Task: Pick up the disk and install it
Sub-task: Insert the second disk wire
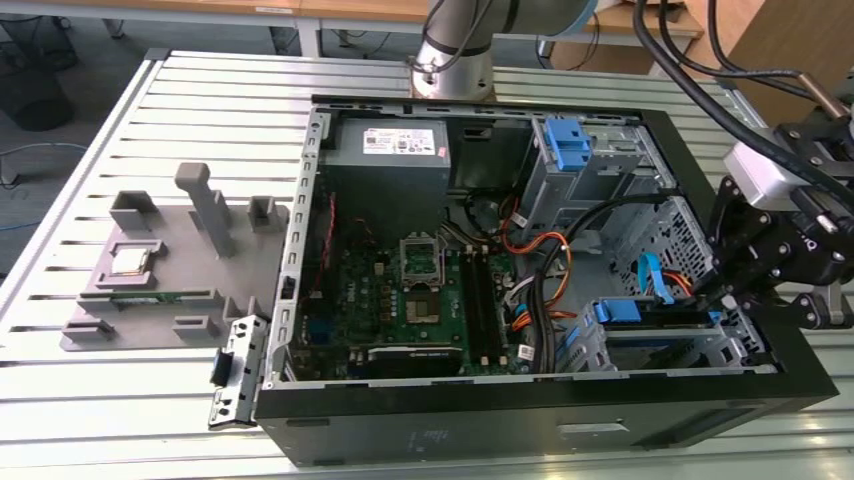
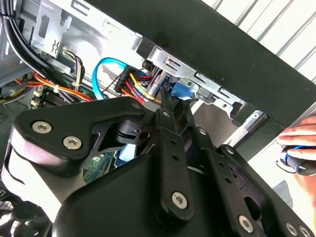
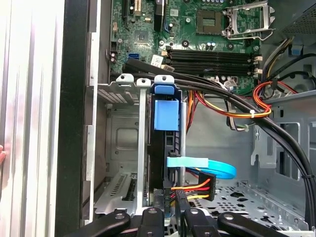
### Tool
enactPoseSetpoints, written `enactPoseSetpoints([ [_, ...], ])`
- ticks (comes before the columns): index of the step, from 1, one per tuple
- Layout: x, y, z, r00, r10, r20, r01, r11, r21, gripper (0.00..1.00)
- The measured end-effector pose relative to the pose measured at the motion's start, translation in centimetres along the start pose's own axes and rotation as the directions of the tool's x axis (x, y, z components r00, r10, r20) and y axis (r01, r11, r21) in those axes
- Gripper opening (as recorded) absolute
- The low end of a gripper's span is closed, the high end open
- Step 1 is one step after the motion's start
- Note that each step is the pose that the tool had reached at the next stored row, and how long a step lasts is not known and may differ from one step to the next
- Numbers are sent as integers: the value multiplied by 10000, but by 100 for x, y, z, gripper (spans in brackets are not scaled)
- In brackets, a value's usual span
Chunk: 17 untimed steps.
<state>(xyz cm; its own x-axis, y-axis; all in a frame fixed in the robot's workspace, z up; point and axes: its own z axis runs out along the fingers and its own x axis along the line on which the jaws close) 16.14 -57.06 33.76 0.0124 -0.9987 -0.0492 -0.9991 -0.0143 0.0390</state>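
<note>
Where the disk [image 3: 165,116] sits: on edge in the drive cage [image 3: 116,128], blue bracket outward; in the exterior view it is at about 4 o'clock inside the computer case [image 1: 534,415].
Seating: it looks most of the way in; whether it has latched, I cannot tell.
Cables: a blue data cable [image 3: 217,168] and a red-yellow-black power plug [image 3: 195,190] lie just beside the disk's edge.
Fingers: the gripper [image 2: 167,96] has its fingers slightly apart, pinching nothing that I can see, tips just beside the blue bracket.
Gripper position: at about 3 o'clock of the disk in the exterior view, over the case's rim.
Doing the step well: push squarely along the cage rails on the bracket, not the cables; keep pressure even so the disk does not cock in its slot.
Risk: snagging the power plug or the thick black cables [image 3: 276,133].
Table [image 1: 174,420]: slotted metal, with a grey fixture [image 1: 174,270] at 9 o'clock of the case.
</note>
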Motion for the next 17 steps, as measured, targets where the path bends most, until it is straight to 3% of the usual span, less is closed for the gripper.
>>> enactPoseSetpoints([
  [14, 24, 88, 3, 10000, 1, 1, -1, 10000, 14, 24],
  [17, 23, 89, 6, 10000, -3, 68, 3, 10000, 16, 24],
])
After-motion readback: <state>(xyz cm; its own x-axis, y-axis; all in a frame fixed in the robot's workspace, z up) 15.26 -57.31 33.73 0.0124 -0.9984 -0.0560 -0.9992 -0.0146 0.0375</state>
